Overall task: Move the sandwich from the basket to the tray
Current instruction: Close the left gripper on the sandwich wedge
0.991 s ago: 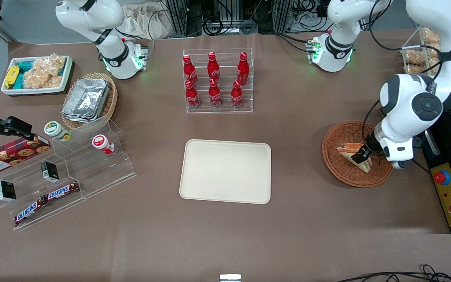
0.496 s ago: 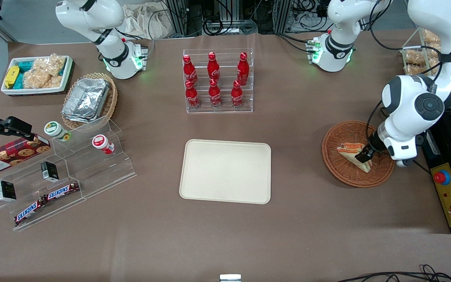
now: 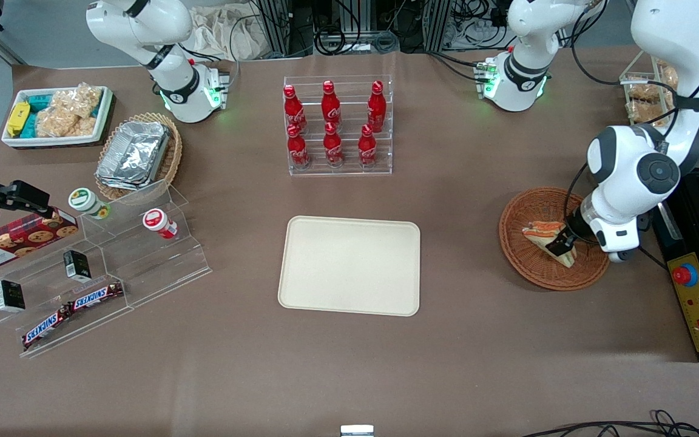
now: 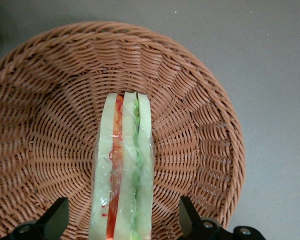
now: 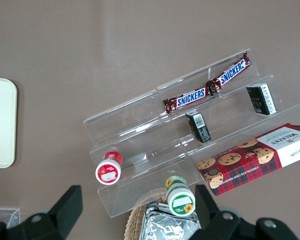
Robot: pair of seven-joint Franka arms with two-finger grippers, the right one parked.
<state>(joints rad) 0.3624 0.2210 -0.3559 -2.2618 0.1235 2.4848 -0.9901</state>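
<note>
The sandwich (image 3: 542, 235) is a small wedge with pale bread and orange-red and green layers. It lies in the round reddish-brown wicker basket (image 3: 525, 261) toward the working arm's end of the table. In the left wrist view the sandwich (image 4: 122, 170) stands edge-up in the basket (image 4: 200, 130). My left gripper (image 3: 562, 244) is above the basket, open, with one finger on each side of the sandwich and gaps between fingers (image 4: 57, 215) and bread. The cream-beige tray (image 3: 349, 265) lies bare at the table's middle.
A clear rack of red cola bottles (image 3: 332, 124) stands farther from the front camera than the tray. A control box with a red button (image 3: 698, 300) lies beside the basket at the table's end. Acrylic snack shelves (image 3: 94, 267) sit toward the parked arm's end.
The left arm's wrist shifted slightly over the basket and the gripper settled a little along the sandwich. The sandwich stays in the basket.
</note>
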